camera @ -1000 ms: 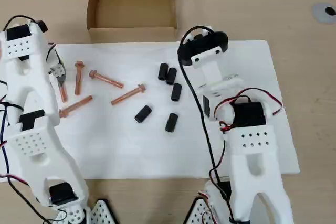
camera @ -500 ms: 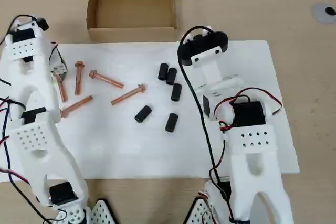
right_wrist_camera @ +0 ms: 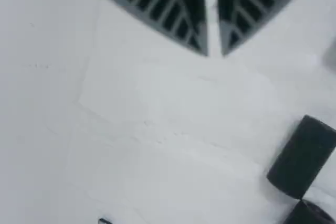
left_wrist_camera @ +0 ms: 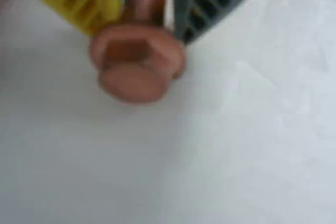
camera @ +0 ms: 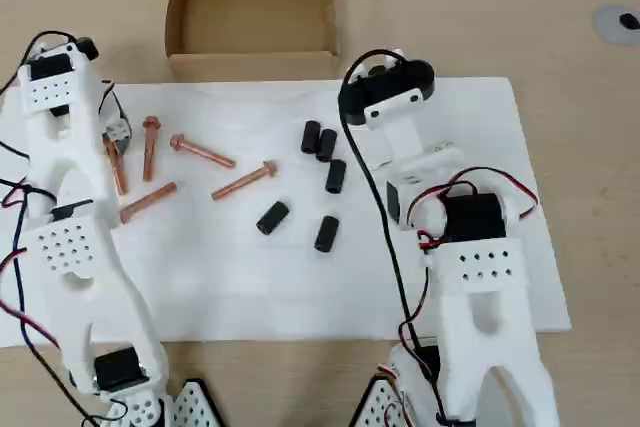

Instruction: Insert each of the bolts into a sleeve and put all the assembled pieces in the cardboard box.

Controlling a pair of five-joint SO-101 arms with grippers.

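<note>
Copper bolts (camera: pixel 203 152) scattered flat; black sleeves (camera: pixel 336 175) loose nearby; cardboard box (camera: pixel 250 52) open.

The high view looks steeply down on the table (camera: pixel 590 147) from well above, taking in the whole white sheet (camera: pixel 250 277) and the cardboard box (camera: pixel 250 17). The left wrist view faces down, very close to a bolt (left_wrist_camera: pixel 137 64) over that sheet. The right wrist view also looks closely down at the sheet, with two sleeves (right_wrist_camera: pixel 302 156) at its edge.
</note>
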